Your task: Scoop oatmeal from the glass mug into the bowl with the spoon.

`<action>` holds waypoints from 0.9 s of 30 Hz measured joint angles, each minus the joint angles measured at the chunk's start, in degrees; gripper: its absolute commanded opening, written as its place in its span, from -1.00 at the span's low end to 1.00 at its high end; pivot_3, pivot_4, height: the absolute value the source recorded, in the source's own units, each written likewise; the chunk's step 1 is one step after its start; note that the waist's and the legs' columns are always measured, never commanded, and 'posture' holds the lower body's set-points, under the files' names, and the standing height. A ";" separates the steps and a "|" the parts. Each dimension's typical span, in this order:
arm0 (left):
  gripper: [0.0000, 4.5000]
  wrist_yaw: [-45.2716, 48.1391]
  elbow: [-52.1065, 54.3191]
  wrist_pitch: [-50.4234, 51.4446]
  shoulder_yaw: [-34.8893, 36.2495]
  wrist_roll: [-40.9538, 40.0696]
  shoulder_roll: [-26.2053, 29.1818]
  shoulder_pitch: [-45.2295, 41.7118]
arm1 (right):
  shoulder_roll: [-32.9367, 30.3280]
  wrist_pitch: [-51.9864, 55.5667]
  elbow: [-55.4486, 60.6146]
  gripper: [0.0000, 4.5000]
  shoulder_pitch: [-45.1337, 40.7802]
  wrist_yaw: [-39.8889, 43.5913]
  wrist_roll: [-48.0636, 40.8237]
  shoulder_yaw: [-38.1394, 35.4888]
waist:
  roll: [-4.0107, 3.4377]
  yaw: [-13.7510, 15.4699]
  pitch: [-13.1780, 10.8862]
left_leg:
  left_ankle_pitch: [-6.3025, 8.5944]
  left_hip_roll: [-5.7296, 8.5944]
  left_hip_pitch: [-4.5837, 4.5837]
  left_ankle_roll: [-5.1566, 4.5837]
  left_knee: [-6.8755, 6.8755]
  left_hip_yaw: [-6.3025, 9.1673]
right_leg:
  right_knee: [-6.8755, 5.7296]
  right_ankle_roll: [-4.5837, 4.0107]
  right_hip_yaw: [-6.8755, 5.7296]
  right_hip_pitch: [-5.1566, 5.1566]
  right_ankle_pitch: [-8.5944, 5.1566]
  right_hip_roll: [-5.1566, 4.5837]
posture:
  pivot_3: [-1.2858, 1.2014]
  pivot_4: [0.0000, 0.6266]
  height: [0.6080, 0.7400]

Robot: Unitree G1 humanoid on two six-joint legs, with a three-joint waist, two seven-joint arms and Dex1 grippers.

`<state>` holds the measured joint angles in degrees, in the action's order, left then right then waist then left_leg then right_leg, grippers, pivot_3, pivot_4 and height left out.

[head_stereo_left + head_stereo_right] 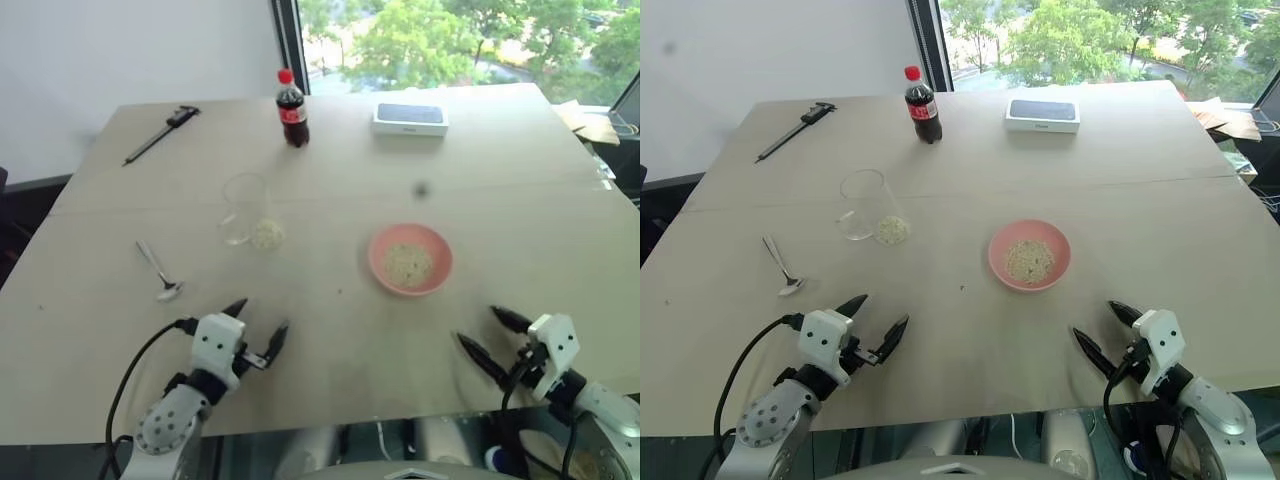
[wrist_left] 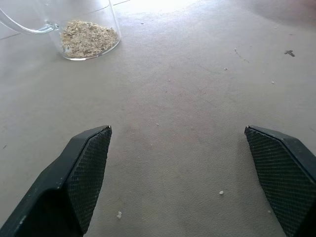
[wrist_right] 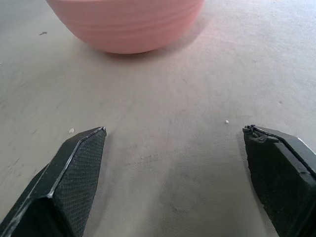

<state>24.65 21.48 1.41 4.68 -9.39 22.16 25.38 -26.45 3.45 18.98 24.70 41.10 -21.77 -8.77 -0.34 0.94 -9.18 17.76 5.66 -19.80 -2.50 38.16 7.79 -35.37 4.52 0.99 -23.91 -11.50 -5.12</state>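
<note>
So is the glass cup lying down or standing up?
Standing up: the glass mug is upright on its base, oatmeal heaped inside.

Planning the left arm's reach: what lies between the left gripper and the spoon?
Nothing: in the left eye view only bare table separates the open left gripper from the spoon.

Quick headcount of what's on the surface (image 1: 1140,200): one mug (image 1: 866,206), one bowl (image 1: 1029,255), one spoon (image 1: 781,266). Oatmeal comes in two heaps, one in the mug (image 1: 892,230) and one in the bowl (image 1: 1028,259). Also one cola bottle (image 1: 921,105), one caliper (image 1: 795,129), and one flat white box (image 1: 1042,114). Two claws, left (image 1: 878,322) and right (image 1: 1098,332), each with two black fingers.
</note>
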 measured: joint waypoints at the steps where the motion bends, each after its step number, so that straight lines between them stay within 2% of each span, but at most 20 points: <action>1: 1.00 0.00 0.00 0.00 0.01 0.00 0.00 0.00 | 0.00 0.00 0.00 0.99 0.00 0.00 0.00 0.00 | 0.00 0.00 0.00 | 0.00 0.00 0.00 0.00 0.00 0.00 | 0.00 0.00 0.00 0.00 0.00 0.00 | 0.03 -0.52 1.00; 6: 1.00 -2.34 0.88 -0.14 -0.41 0.34 -2.50 1.24 | -1.47 -0.66 -6.83 0.99 -8.04 2.46 0.65 0.58 | 0.21 -0.15 -0.20 | 0.00 -0.01 0.07 -0.01 0.04 -0.14 | -0.02 -0.01 0.09 0.04 0.00 -0.01 | 0.03 -0.52 1.00; 27: 1.00 -3.16 1.54 -0.71 -0.64 0.68 -3.22 2.27 | -1.37 -2.44 -7.92 0.99 -8.46 3.63 0.80 0.86 | 0.21 0.02 -0.21 | 0.01 -0.02 0.02 0.01 0.01 0.00 | 0.01 0.02 -0.05 0.01 0.02 0.02 | 0.03 -0.52 1.00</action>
<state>21.49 23.02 0.70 4.03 -8.71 18.94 27.65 -27.82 1.01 11.06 16.24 44.73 -20.97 -7.91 -0.13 0.96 -9.40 17.77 5.64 -19.79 -2.48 38.17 7.79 -35.36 4.54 0.93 -23.90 -11.48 -5.11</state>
